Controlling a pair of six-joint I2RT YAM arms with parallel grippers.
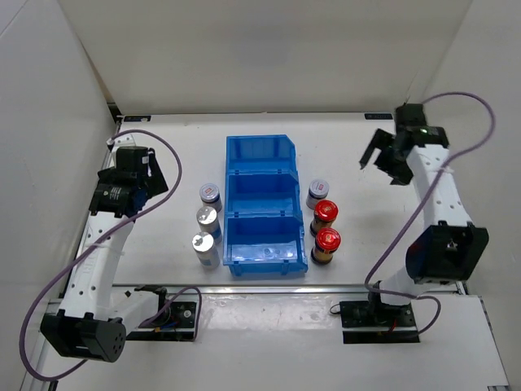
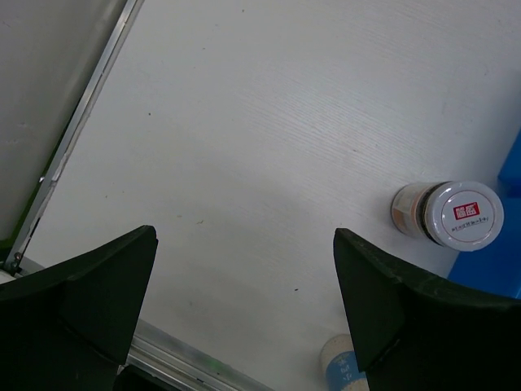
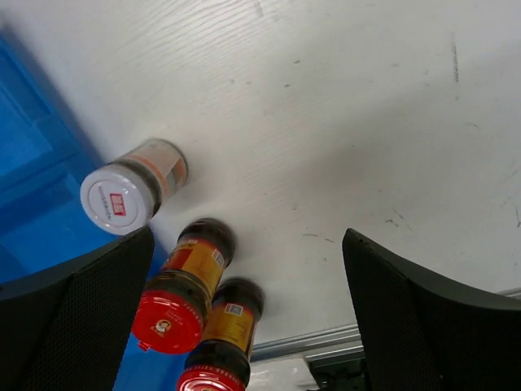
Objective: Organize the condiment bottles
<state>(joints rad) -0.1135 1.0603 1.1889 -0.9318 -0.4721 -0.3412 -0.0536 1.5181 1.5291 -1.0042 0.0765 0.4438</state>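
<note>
Six bottles stand on the table beside the blue bin (image 1: pixel 262 155). Left of it are a grey-lidded short bottle (image 1: pixel 210 195) and two silver-capped bottles (image 1: pixel 207 221) (image 1: pixel 203 248). Right of it are a grey-lidded short bottle (image 1: pixel 317 193) and two red-capped dark bottles (image 1: pixel 325 216) (image 1: pixel 327 244). My left gripper (image 1: pixel 159 175) is open and empty, left of the bottles; its view shows the short bottle (image 2: pixel 456 213). My right gripper (image 1: pixel 373 155) is open and empty, up right of the bin; its view shows a short bottle (image 3: pixel 130 189) and red-capped bottles (image 3: pixel 183 289) (image 3: pixel 224 342).
The blue bin's three compartments hold no bottles. White walls close in the table at the left, back and right. A metal rail (image 1: pixel 285 289) runs along the table's near edge.
</note>
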